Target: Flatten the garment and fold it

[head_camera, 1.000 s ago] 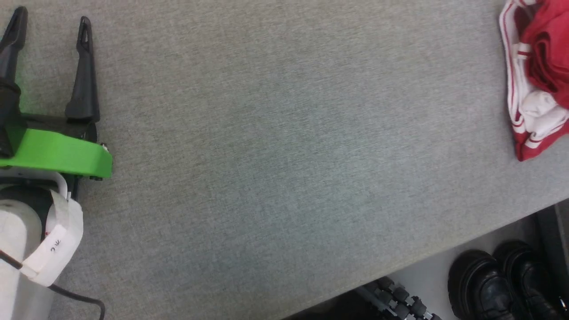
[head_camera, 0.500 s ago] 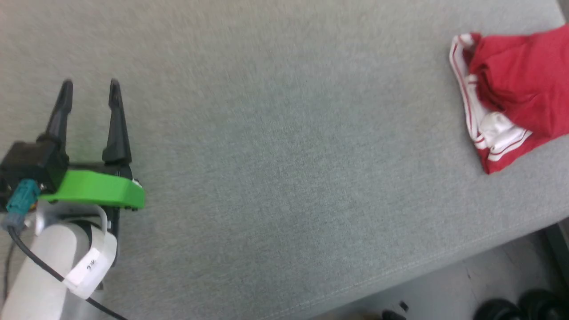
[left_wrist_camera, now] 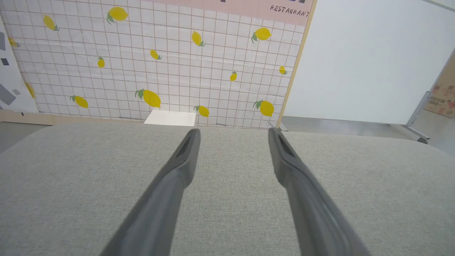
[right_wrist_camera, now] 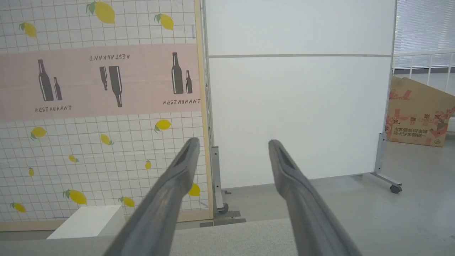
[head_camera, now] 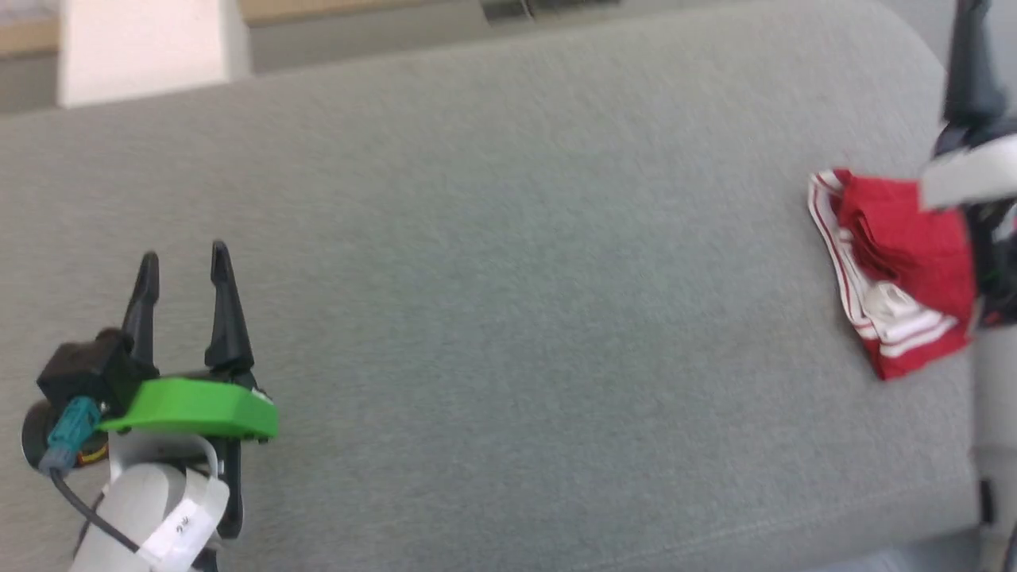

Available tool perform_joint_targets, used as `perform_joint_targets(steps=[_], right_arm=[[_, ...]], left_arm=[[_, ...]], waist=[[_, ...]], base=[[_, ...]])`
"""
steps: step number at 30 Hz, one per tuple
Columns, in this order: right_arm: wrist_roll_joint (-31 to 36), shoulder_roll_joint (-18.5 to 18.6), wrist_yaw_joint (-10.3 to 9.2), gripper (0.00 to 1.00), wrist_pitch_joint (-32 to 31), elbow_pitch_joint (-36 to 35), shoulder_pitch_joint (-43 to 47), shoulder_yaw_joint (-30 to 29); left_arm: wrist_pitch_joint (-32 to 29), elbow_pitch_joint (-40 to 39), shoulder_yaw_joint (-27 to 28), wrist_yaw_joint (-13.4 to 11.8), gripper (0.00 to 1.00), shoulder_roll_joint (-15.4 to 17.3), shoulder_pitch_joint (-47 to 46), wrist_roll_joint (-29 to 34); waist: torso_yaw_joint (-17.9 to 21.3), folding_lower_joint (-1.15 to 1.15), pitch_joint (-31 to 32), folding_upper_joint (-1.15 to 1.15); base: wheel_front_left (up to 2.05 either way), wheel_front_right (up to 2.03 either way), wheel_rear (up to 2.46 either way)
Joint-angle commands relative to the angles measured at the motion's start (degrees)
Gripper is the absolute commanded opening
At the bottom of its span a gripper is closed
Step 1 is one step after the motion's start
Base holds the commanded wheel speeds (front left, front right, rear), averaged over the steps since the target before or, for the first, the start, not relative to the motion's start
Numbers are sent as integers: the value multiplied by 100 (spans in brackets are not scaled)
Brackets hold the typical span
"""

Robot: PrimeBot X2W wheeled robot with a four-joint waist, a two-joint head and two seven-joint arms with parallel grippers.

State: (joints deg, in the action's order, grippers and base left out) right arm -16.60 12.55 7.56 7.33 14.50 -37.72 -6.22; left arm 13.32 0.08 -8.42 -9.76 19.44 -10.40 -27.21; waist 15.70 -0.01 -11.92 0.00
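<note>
The garment point(head_camera: 898, 262), red with white panels and red-and-white striped trim, lies crumpled in a heap at the right end of the grey fabric table point(head_camera: 508, 238). My left gripper point(head_camera: 183, 258) hovers over the table's left part, far from the garment, open with nothing between its fingers; the left wrist view shows the left gripper point(left_wrist_camera: 233, 131) open above bare grey cloth. One dark finger point(head_camera: 971, 71) of my right arm rises at the right edge, with its pale wrist covering the garment's right side. In the right wrist view the right gripper point(right_wrist_camera: 233, 143) is open and empty, pointing past the table's far edge.
A white block point(head_camera: 143, 48) stands beyond the table's far edge. Behind it are a lemon-patterned wall panel point(left_wrist_camera: 142, 53) and a white partition on wheels point(right_wrist_camera: 298, 106). A cardboard box point(right_wrist_camera: 416, 117) leans at the far right.
The head camera has tilted up, so the far table edge now shows and the shoes on the floor have left the picture. My right arm has come into view beside the garment. Both grippers stay open.
</note>
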Motion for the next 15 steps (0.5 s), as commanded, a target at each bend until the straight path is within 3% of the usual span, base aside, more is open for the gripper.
perform_joint_targets(steps=[1,8,15], right_arm=[[61,-129,-8,100,97,-72,192,1],[214,-655,-8,100,342,-289,1035,100],[279,-834,-8,100,463,-359,1793,404]], left_arm=[[55,43,26,21,100,-37,124,-38],[128,196,112,77,100,-193,358,-128],[152,314,131,171,100,-275,425,-125]], waist=[[-638,1,718,0],[-1001,1,1050,0],[-1274,1,1207,0]], base=[[0,0,0],[0,0,0],[0,0,0]])
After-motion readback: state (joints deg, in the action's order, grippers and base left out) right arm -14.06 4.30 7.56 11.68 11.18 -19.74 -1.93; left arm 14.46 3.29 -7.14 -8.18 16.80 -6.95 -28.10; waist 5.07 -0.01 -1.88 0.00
